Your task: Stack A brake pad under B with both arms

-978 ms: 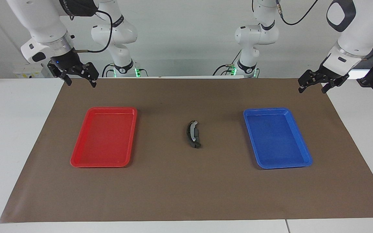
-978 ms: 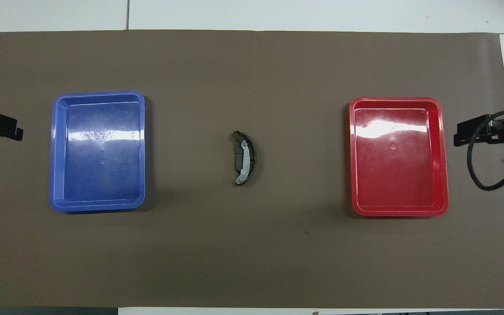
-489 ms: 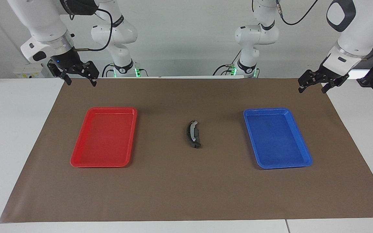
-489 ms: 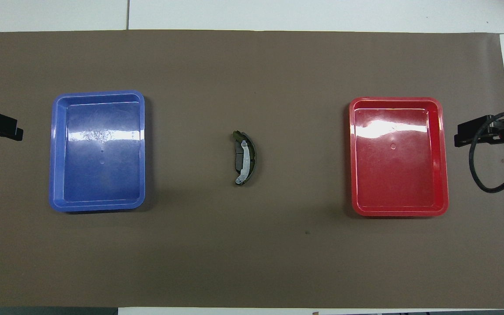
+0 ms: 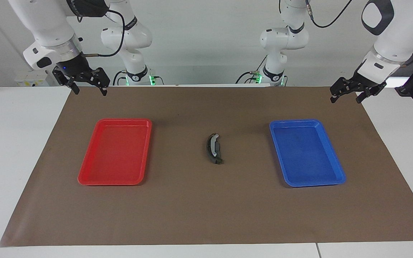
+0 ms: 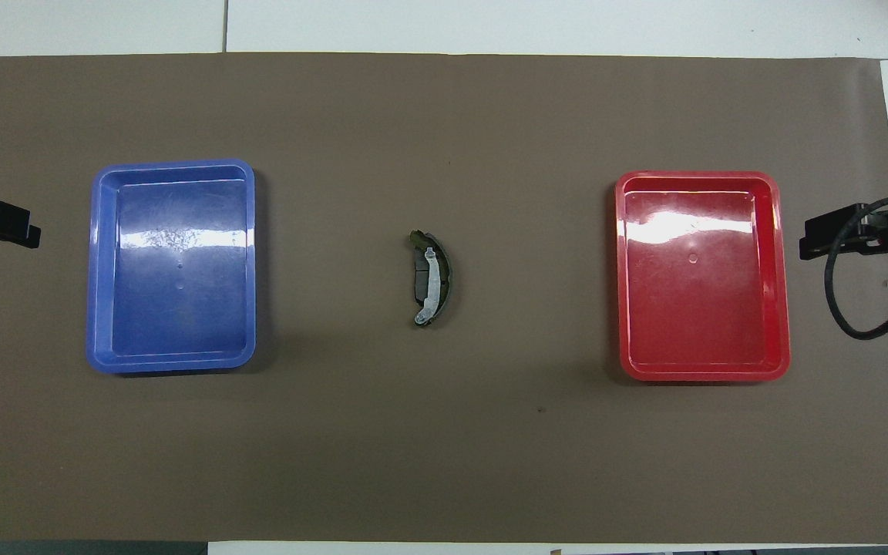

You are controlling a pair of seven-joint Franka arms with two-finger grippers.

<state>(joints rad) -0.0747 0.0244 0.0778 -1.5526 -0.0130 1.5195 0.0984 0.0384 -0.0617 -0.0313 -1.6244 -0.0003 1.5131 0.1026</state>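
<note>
B, the long crescent pad with the silvery strip, lies on top of the A brake pad, the short dark grey pad, in the middle of the brown mat between the two trays. In the overhead view B covers most of the A brake pad, which shows along one side. My right gripper is open and empty, up in the air over the mat's edge at the right arm's end. My left gripper is open and empty, up over the mat's edge at the left arm's end. Both are well away from the pads.
A red tray lies on the mat toward the right arm's end and a blue tray toward the left arm's end; both hold nothing. They also show in the overhead view, red and blue. White table borders the mat.
My right gripper has not moved. The pads, the trays and my left gripper have not moved.
</note>
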